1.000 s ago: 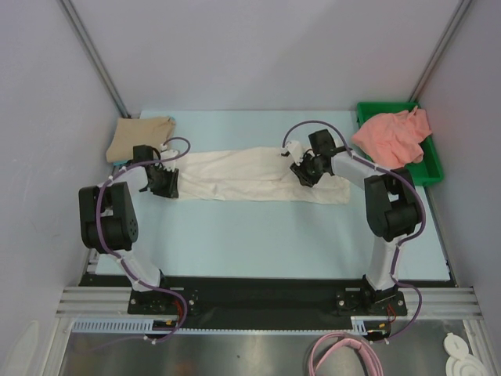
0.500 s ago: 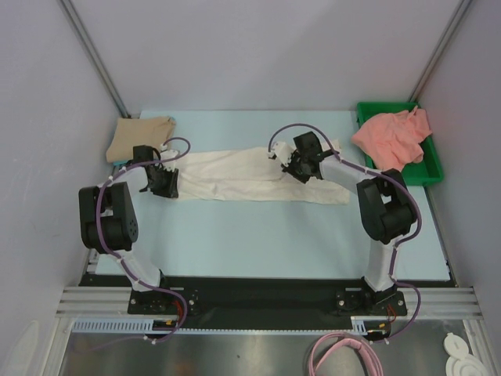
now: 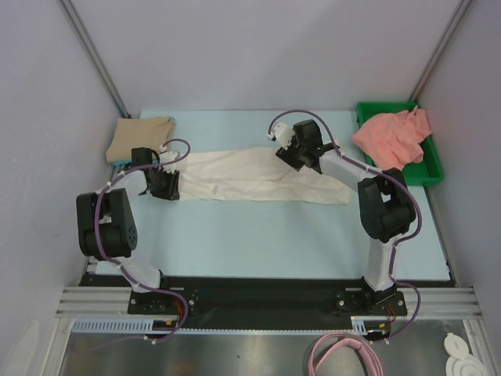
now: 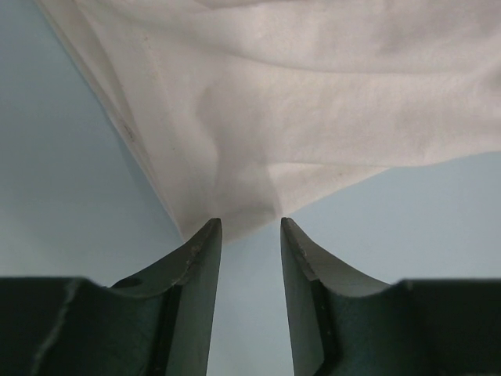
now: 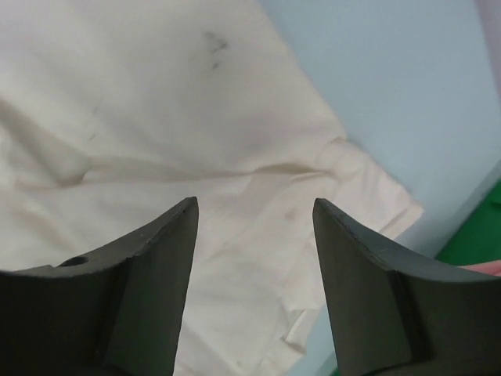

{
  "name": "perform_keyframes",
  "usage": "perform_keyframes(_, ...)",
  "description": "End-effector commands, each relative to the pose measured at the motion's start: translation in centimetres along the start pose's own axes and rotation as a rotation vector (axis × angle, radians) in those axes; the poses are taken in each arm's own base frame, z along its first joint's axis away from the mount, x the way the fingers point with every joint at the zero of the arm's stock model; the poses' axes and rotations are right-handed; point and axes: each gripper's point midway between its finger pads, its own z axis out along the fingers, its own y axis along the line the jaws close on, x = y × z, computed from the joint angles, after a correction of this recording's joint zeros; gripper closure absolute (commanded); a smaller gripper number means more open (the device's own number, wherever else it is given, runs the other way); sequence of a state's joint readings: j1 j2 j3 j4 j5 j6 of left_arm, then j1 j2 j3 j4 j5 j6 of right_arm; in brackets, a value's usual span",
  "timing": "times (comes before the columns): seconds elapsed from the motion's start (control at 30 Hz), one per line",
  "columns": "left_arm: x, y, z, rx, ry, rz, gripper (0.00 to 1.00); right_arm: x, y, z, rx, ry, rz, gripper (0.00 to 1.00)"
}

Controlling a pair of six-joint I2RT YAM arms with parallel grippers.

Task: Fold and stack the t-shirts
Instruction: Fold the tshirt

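- Workpiece: the cream-white t-shirt lies flat on the table as a long folded strip. One short end is near the green tray; the other is well apart from it.
- Left gripper: jaws parted and empty, at the strip's corner farthest from the green tray. The corner tip reaches just between the fingertips, unclamped.
- Right gripper: jaws wide apart, grasping nothing, over the half of the strip nearer the green tray.
- Step in hand, as judged: folding the strip across its length. Not yet begun.
- Advance the left gripper until the corner sits deep between the jaws, then close. A tip-only bite on soft cotton will probably slip.
- Bring the right gripper to a corner at the end nearest the green tray. Capture every layer.
- Lift just clear and keep the long edges aligned.
- Salmon-pink t-shirt: heaped in the green tray.
- Tan t-shirt: folded, well apart from the green tray, beyond the strip's other end. It is the likely stack base.
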State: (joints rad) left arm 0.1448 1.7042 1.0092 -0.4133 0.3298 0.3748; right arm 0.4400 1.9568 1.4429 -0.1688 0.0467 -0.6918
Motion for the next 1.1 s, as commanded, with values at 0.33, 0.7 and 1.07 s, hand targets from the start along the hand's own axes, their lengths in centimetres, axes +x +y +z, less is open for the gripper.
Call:
perform_keyframes(0.33, -1.6, -1.1, -0.8, 0.024, -0.131, 0.052, 0.59, 4.0, 6.9, -5.8, -0.333, 0.020, 0.093, 0.51)
perform_keyframes(0.7, -1.0, -0.9, 0.0, 0.021, -0.097, 0.038, 0.60, 5.9, 8.0, -3.8, -0.378, 0.080, 0.107, 0.55)
perform_keyframes(1.07, -1.0, -1.0, 0.1, 0.025, -0.092, 0.040, 0.61, 6.6, 7.4, -2.5, -0.346, 0.093, 0.107, 0.67)
